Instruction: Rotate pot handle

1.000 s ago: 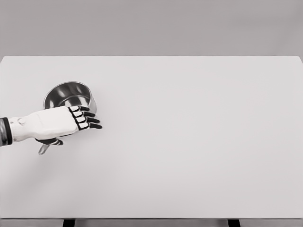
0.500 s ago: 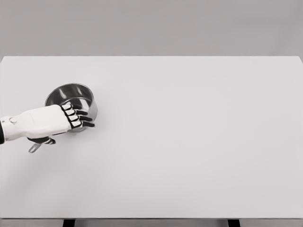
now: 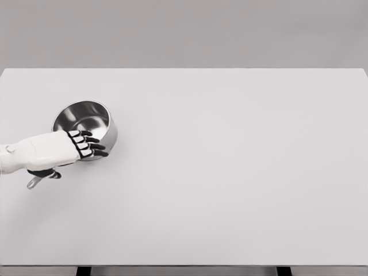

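One arm only in the head view, coming in from the left edge, so that's the left hand. It sits over the near side of the pot, a shiny steel one standing upright on the white desk, over toward the left side and a bit past the middle going back.

The fingers are dark with white segments near the knuckles. They stick out to the right, mostly straight and slightly fanned, lying across the pot's near rim and front wall. They aren't wrapped around anything I can see, so I'd call the hand loosely open, resting against the pot rather than gripping it. The thumb is tucked under the palm, just dark tips showing below it.

The pot bowl is right behind and just beyond the fingers, its open mouth facing up, the inside reflecting light and dark patches. The handle runs out from under the palm toward the lower left, on the wrist side of the fingers. Only its grey tip pokes out below the thumb, the rest is hidden by the hand. Can't tell if the thumb actually touches the handle or just hangs above it.

Everything to the right of the fingers is plain desk.
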`<action>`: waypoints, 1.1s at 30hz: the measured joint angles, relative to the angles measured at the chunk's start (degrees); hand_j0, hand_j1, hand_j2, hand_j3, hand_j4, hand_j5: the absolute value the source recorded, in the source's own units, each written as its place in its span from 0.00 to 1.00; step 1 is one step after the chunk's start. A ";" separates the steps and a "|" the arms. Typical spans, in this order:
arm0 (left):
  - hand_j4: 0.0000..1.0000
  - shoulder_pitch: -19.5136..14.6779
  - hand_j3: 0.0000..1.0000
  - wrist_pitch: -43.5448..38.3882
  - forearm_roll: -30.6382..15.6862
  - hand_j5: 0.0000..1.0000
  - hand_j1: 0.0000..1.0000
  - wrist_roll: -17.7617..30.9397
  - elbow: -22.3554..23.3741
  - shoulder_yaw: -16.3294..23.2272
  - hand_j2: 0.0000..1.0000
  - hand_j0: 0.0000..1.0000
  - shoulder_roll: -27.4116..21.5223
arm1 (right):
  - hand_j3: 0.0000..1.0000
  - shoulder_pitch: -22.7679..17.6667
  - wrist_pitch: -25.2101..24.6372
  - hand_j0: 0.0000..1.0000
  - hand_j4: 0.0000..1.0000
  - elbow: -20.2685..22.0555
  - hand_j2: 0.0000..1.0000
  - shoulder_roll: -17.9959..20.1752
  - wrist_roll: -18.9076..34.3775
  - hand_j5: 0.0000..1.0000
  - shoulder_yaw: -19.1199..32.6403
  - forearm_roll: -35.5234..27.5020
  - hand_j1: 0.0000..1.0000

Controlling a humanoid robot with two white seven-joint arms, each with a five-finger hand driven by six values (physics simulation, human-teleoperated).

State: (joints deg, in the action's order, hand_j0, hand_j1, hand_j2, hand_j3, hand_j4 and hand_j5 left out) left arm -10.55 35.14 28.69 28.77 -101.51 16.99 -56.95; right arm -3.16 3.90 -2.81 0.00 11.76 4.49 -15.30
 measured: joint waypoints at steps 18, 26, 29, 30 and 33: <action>1.00 0.09 1.00 -0.02 0.95 1.00 1.00 0.09 1.73 -2.70 1.00 1.00 -0.68 | 1.00 0.00 0.00 1.00 1.00 0.00 1.00 0.00 0.00 1.00 0.00 0.00 1.00; 1.00 0.09 1.00 -0.01 1.42 1.00 1.00 0.16 3.12 -3.35 1.00 1.00 -0.71 | 1.00 0.00 0.00 1.00 1.00 0.00 1.00 0.00 0.00 1.00 0.00 0.00 1.00; 1.00 0.09 1.00 -0.02 1.71 1.00 1.00 0.17 3.93 -4.05 1.00 1.00 -0.70 | 1.00 0.00 0.00 1.00 1.00 0.00 1.00 0.00 -0.01 1.00 0.00 0.00 1.00; 1.00 0.09 1.00 -0.02 1.77 1.00 1.00 0.17 4.18 -4.18 1.00 1.00 -0.68 | 1.00 0.00 0.01 1.00 1.00 0.00 1.00 0.00 0.00 1.00 0.00 0.00 1.00; 1.00 0.09 1.00 -0.01 1.89 1.00 1.00 0.17 4.82 -4.86 1.00 1.00 -0.66 | 1.00 0.00 -0.01 1.00 1.00 0.00 1.00 0.00 -0.01 1.00 0.00 0.00 1.00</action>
State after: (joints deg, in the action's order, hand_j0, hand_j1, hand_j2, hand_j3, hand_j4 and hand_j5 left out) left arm -10.46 35.12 30.58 28.94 -96.69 12.13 -57.61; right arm -3.16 3.89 -2.81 0.00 11.75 4.49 -15.30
